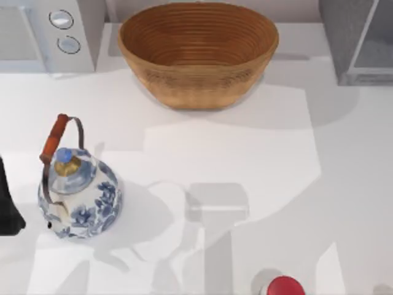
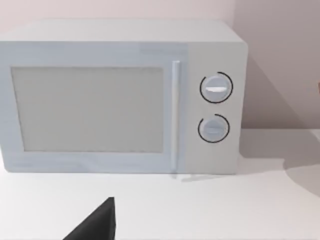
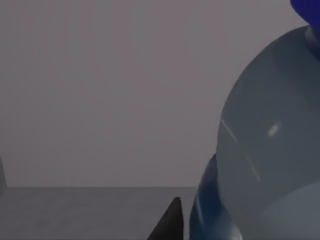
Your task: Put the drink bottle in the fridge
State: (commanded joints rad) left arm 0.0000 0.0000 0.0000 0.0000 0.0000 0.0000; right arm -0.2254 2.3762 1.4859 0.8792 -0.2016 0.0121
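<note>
At the table's (image 1: 245, 153) far left edge a dark part of the left arm (image 1: 8, 206) stood beside the blue-and-white kettle (image 1: 80, 193), whose red-brown handle grip pointed toward the back. In the left wrist view a dark tip of the left gripper (image 2: 95, 226) sat low before the white microwave (image 2: 120, 97), which faced that camera with its two round dials one above the other; whether this gripper was spread or pressed together could not be told. The microwave filled the back left corner, and the woven basket (image 1: 198, 52) sat just beside it at the back centre. A round red-topped item (image 1: 283, 287) lay at the near edge, right of centre. The fridge (image 1: 344, 37) occupied the back right corner. In the right wrist view the drink bottle (image 3: 272, 150) loomed very close, its pale body and blue label before a plain grey wall and floor, with a dark tip of the right gripper (image 3: 170, 220) just beside its label; whether that gripper pinched the bottle could not be told.
</note>
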